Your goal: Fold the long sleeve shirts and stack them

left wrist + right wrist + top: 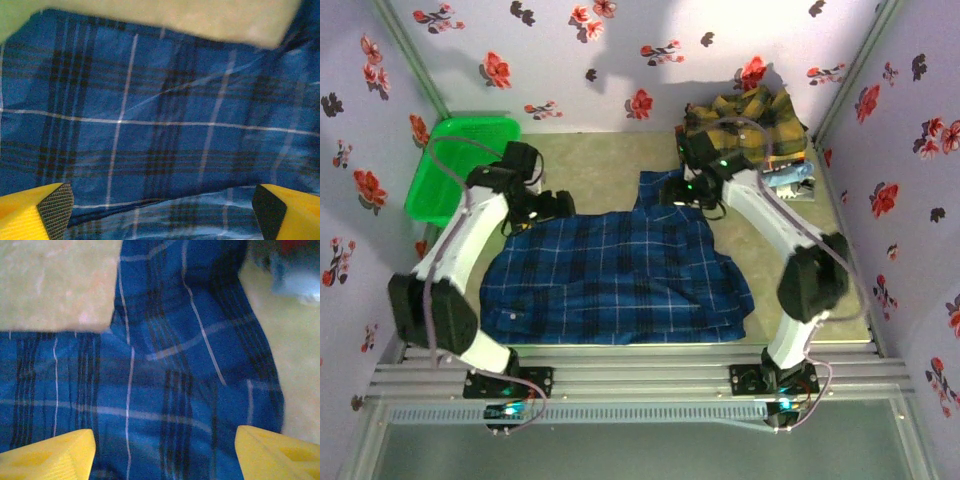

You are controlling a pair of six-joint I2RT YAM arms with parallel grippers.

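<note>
left tool (162, 205) spread over plaid shirt (620, 275), long axis l-r.

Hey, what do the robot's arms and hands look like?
The left arm and right arm have white links, black joints and a loose grey cable each. The left hand and right hand have yellow wedge-shaped fingers; the left's carry black textured pads.

Blue plaid shirt (620, 275), seemingly half-folded, flat
</note>
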